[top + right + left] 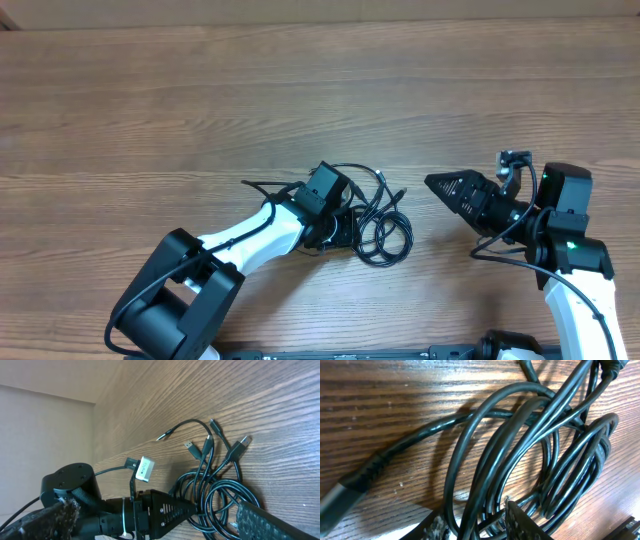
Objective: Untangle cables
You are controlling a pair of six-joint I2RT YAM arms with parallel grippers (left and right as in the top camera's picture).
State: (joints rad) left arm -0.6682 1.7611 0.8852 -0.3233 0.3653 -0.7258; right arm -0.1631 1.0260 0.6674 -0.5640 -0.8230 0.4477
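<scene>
1. Locate the cables on the wooden worktop, about midway between its left and right edges and nearer the near edge than the far one.
2. Note the form: several thin black loops overlapping in a flat coil, with loose ends fanning out toward the far edge.
3. Identify the plug ends in the right wrist view: five, spread apart beyond the coil, at least two silver-tipped.
4. Check the left gripper at the coil's left side, low over the worktop.
5. Read its fingers as set narrow, with several strands running between them. Cannot tell whether clamped or merely straddling.
6. Observe one blurred plug close to the left wrist camera, lying on the wood beside the loops.
7. Find the right gripper just right of the coil, pointing at it, apart from every strand.
8. Read its fingers as spread wide in the right wrist view, holding nothing.
</scene>
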